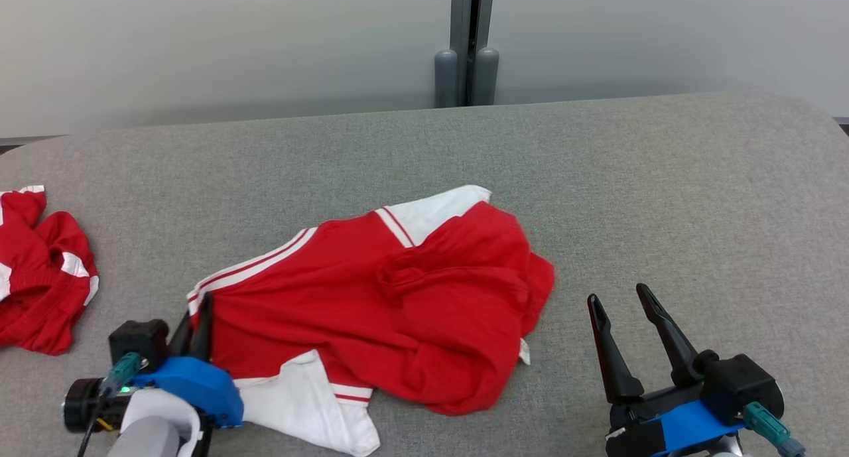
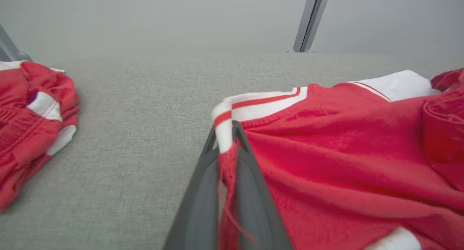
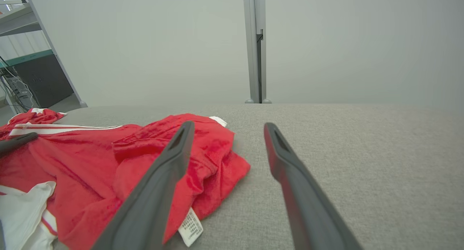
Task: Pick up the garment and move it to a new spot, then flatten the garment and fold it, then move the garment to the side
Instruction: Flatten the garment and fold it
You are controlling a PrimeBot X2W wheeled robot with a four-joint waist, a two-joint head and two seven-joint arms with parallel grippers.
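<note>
**L jaws grip garment corner; R jaws open**

Nearest: L jaws pinched shut on the white-striped left corner of the red garment [image 1: 371, 298]. R jaws spread wide w/ nothing between, near garment's right edge, not touching. Garment lies crumpled mid-table [image 1: 663, 178]. Far left: 2nd garment [image 1: 40, 271], well apart.

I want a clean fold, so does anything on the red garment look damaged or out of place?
A loose red thread trails from the striped corner of the red garment pinched in the jaws of the left gripper, which hints at a snag or fray. The garment's right side is bunched, and a white care label pokes out there.
</note>
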